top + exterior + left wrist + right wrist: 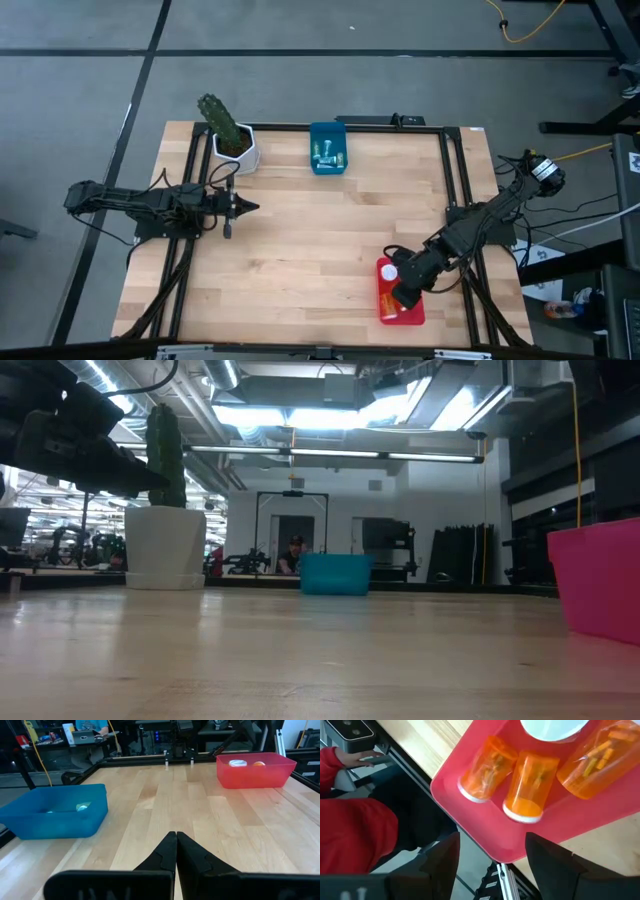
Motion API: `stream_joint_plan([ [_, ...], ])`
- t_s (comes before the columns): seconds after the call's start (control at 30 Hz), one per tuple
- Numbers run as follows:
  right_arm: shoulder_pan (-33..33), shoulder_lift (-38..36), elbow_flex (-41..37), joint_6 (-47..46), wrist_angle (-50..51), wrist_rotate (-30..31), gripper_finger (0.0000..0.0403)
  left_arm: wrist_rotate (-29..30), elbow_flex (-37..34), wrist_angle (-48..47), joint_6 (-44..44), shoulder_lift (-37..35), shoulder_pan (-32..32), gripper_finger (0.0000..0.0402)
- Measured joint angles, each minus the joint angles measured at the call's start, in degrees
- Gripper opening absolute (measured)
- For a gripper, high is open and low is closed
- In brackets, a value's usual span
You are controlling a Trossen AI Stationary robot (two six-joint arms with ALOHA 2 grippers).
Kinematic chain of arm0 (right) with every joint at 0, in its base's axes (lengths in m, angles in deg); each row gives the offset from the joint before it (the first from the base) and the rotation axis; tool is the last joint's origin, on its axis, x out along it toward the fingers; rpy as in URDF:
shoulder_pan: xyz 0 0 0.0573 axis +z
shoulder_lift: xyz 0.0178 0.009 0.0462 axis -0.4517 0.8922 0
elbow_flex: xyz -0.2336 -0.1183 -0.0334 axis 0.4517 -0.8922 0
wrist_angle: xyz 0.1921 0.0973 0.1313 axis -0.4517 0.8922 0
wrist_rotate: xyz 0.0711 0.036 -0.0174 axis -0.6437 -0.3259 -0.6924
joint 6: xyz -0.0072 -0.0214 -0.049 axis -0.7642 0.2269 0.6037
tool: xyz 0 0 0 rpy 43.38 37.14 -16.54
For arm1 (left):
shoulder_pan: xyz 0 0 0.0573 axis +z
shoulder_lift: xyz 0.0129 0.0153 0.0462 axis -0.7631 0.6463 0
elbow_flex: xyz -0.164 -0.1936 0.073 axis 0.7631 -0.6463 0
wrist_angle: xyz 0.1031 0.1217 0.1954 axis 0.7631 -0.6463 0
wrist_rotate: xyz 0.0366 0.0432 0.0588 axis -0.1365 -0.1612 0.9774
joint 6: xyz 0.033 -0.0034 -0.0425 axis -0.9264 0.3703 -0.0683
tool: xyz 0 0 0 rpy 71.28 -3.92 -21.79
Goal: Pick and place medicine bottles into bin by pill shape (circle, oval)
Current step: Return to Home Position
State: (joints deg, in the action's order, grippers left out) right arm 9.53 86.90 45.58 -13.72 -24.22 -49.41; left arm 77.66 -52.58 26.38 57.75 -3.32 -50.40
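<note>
Three orange medicine bottles (pixel 530 785) lie on their sides in the red bin (pixel 485 827), beside a round white cap (pixel 552 727). My right gripper (pixel 492 852) hovers above the bin, open, with nothing between its fingers; in the high view it (pixel 402 295) covers part of the bin (pixel 385 305). The blue bin (pixel 327 148) at the far middle of the table holds small pale bottles (pixel 325 152), one of which (pixel 82 807) shows in the left wrist view. My left gripper (pixel 176 845) rests shut over the table's left side (pixel 240 207).
A white pot with a green cactus (pixel 235 140) stands at the far left, near the left gripper. Bare wood (pixel 320 240) lies between the two bins. A person in a red sleeve (pixel 355 825), hand (pixel 365 757) resting, sits just past the table's near edge.
</note>
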Motion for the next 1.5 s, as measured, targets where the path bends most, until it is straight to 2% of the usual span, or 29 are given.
stream_joint_plan([
  [0.23,0.0,0.0,0.0,-0.1,0.0,0.3,0.0225,0.0,0.0,0.0,0.0,0.0,0.0,0.0000],
  [0.37,0.0,0.0,0.0,0.0,0.0,7.9,0.0225,0.0,0.0,0.0,0.0,0.0,0.0,0.0000],
  [0.47,0.0,0.0,0.0,0.4,0.0,18.1,0.0225,0.0,0.0,0.0,0.0,0.0,0.0,0.0000],
  [0.53,0.0,0.0,0.0,3.0,-0.2,27.2,0.0225,0.0,0.0,0.0,0.0,0.0,0.0,0.0000],
  [0.83,-1.3,5.1,0.0,23.4,-5.9,69.3,0.0225,0.0,0.0,0.0,0.0,0.0,0.0,0.0000],
  [0.93,-3.4,7.8,0.0,28.5,-7.3,78.4,0.0225,0.0,0.0,0.0,0.0,0.0,0.0,0.0000],
  [1.03,-6.9,10.4,0.0,31.6,-8.6,78.6,0.0225,0.0,0.0,0.0,0.0,0.0,0.0,0.0000],
  [1.2,-14.8,11.9,0.0,37.2,-6.4,72.8,0.0225,0.0,0.0,0.0,0.0,0.0,0.0,0.0000],
  [1.37,-25.1,6.4,0.0,49.2,-4.0,64.0,0.0225,0.0,0.0,0.0,0.0,0.0,0.0,0.0000],
  [1.5,-31.3,0.1,0.0,56.5,-0.7,62.6,0.0225,0.0,0.0,0.0,0.0,0.0,0.0,0.0000],
])
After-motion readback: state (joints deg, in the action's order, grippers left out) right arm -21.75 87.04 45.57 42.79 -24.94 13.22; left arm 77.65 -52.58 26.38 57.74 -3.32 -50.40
